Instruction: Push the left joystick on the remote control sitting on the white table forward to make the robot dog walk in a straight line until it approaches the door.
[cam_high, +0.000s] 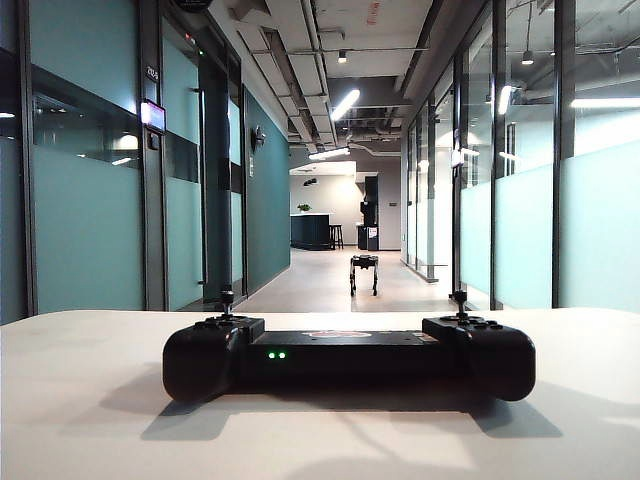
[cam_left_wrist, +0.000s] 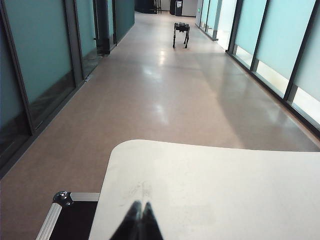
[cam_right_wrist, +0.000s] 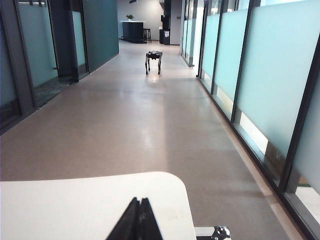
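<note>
Black hard plastic, by the look: the remote control (cam_high: 348, 357) is a wide rigid gamepad w/ bulbous ends, lying flat on the white table (cam_high: 80, 420), two green lights glowing on its front nearer the left end. Prob. light enough to skid on that smooth matte top if shoved sideways, so any push should go thru the stick only, not the body. The left joystick (cam_high: 227, 301) stands upright on the left half, thin stem w/ small knob; looks stiff-ish but slender, spring-centred I'd guess, and the knob is a small target, easy to slip off. Best contact: fingertip on the near side of the knob, pressing gently away toward the corridor; no need to grasp it. The twin stick on the right half is not the one wanted. Neither arm shows in the exterior view. Left gripper (cam_left_wrist: 139, 220) has its fingers pressed together, holding nothing, hovering over the table near its edge, above a black case w/ metal corner (cam_left_wrist: 62, 198) below. Right gripper (cam_right_wrist: 137, 217) likewise pinched closed & empty, over the table's opposite rounded corner. Room: long corridor, glossy pale floor w/ reflections, teal glass partitions both sides, ceiling strip lights. The robot dog (cam_high: 363, 272) stands well down the hall, roughly centred, far from the table.
</note>
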